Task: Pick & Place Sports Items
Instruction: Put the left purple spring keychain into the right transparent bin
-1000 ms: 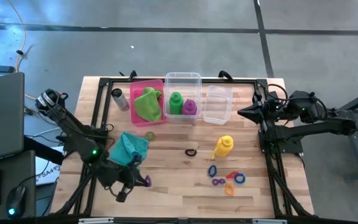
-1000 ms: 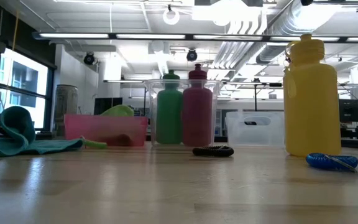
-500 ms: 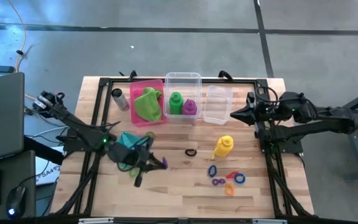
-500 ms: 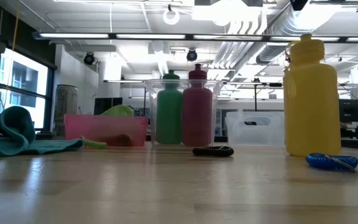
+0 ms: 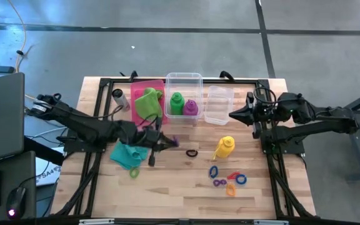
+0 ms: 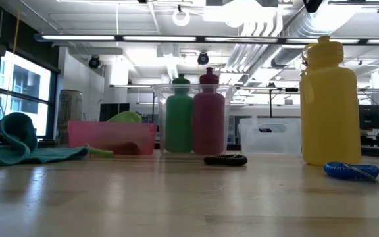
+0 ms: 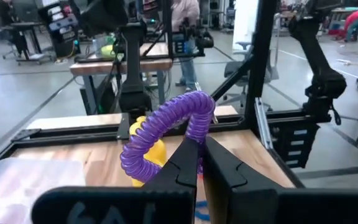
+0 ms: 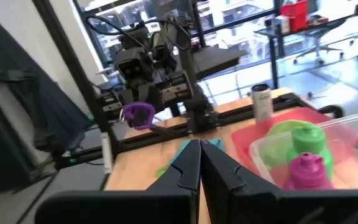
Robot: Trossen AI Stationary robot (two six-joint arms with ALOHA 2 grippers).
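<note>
we see the left gripper (image 5: pixel 169 143) up off the wooden table (image 5: pixel 167 187), fingers pinching a purple coiled rubbery ring (image 7: pixel 166 127), just in front of the clear plastic bin (image 5: pixel 183 84) with the green bottle (image 5: pixel 177 103) and purple bottle (image 5: pixel 190 107). right gripper (image 5: pixel 235 114) waits beside the bins, fingers pressed together.
</note>
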